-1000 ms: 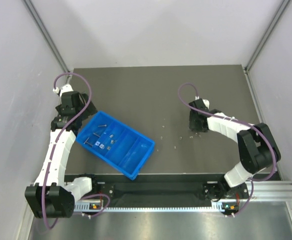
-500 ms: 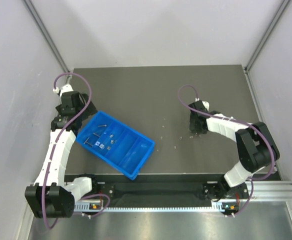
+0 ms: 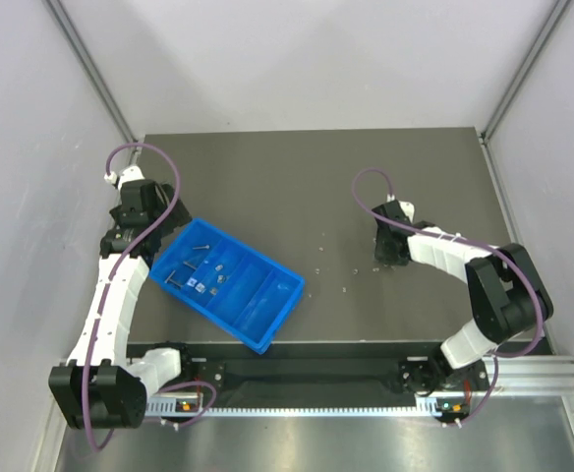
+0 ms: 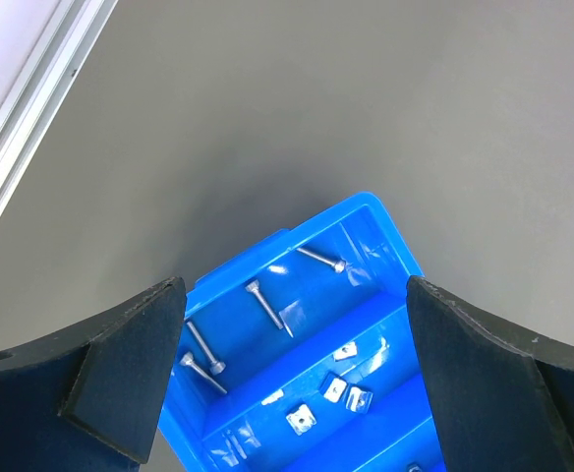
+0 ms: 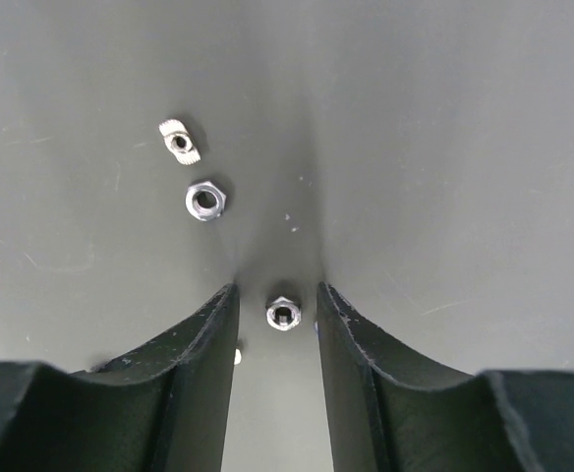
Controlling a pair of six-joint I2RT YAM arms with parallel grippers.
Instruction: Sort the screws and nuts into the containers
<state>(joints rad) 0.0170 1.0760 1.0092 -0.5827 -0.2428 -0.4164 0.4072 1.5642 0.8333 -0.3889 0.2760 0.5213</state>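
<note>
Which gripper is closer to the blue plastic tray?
Left. The left gripper hangs by the far corner of the blue rectangular plastic tray; the right gripper is far to its right, straddling a silver hex nut.

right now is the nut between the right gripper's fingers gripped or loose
Loose: the nut lies flat on the table, with a visible gap to each finger of the right gripper.

This looks like a robotics lab test cell. A bare dark table (image 3: 267,177) is boxed in by plain white panels (image 3: 307,59) on aluminium posts (image 3: 88,64), with a slotted metal rail (image 3: 523,379) at its near edge (the two arms (image 3: 110,295) are mounted there). Loose nuts (image 5: 205,200) lie between and ahead of the right jaws. A blue parts tray (image 4: 385,221) sits below the left jaws.
</note>
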